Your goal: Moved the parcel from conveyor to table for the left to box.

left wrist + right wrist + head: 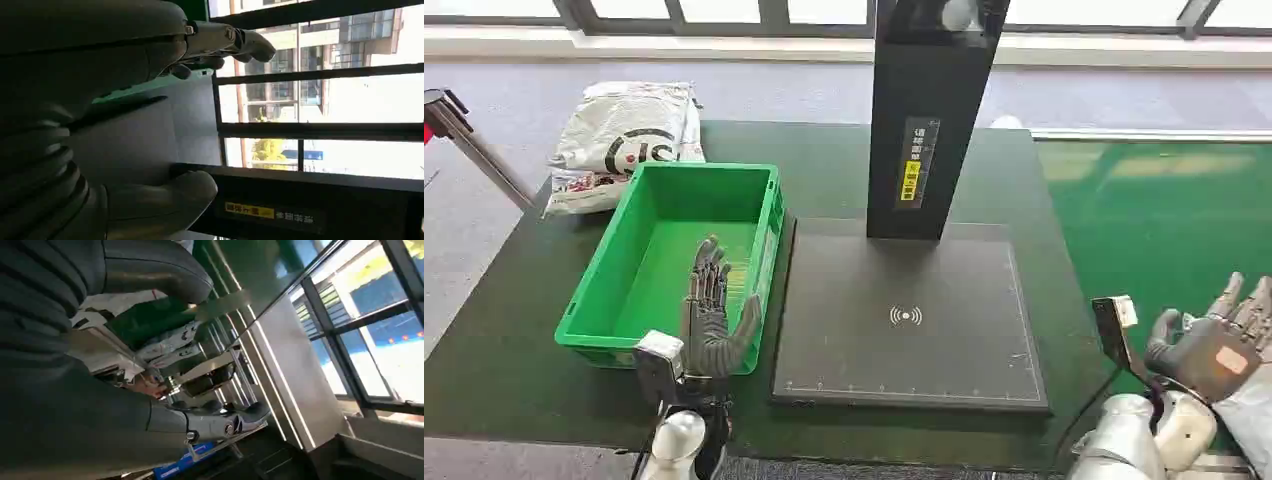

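At frame's right edge, right hand [1219, 345] is open beside a cut-off parcel [1252, 415] (left hand [714, 315] spread, unladen).

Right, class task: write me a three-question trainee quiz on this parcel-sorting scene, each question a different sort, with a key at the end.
1. True or false: the green crate already holds a parcel.
2. Multiple choice: the black upright column stands on A) the green crate, B) the black scanner plate, C) the floor.
3. Short answer: what lies on the table behind the green crate?

Key
1. False; its inside looks empty, and the left hand is raised in front of it, holding nothing.
2. B.
3. A white printed bag, lying flat at the far left corner.
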Controlling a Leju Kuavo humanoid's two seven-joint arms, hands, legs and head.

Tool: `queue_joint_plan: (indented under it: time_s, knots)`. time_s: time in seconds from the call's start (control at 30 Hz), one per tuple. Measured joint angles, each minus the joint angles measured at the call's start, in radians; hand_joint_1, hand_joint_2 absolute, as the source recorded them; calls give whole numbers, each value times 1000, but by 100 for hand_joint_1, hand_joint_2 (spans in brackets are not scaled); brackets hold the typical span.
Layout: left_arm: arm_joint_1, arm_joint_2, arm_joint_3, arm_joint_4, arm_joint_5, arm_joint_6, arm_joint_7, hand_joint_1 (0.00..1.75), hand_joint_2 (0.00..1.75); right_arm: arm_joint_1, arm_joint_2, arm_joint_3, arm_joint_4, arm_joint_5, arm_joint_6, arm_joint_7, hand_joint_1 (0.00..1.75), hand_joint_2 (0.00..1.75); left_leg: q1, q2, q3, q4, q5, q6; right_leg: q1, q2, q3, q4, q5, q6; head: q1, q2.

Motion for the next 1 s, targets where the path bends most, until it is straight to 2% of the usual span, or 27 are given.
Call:
queue_joint_plan:
  time_s: [0.4, 0.6, 0.83, 1.0]
  knots:
    - [1, -1, 13, 9, -4, -20, 0, 0, 175, -54, -74, -185, 46, -11, 0, 49, 0, 175, 0, 1, 0, 0, 0, 0, 0, 1, 0, 0, 0, 0, 0, 0]
    - [2, -1, 18, 9, -7, -21, 0, 0, 175, -55, -121, -199, 96, 40, 0, 193, 0, 175, 0, 1, 0, 0, 0, 0, 0, 1, 0, 0, 0, 0, 0, 0]
    - [2, -1, 18, 8, -7, -21, 0, 0, 175, -55, -144, -199, 128, 54, 0, 238, 0, 175, 0, 1, 0, 0, 0, 0, 0, 0, 0, 0, 0, 0, 0, 0]
    - [4, -1, 20, 2, -5, -21, 0, 0, 175, -51, -167, -170, 157, 72, 0, 409, 0, 175, 0, 1, 0, 0, 0, 0, 0, 0, 1, 0, 0, 0, 0, 0]
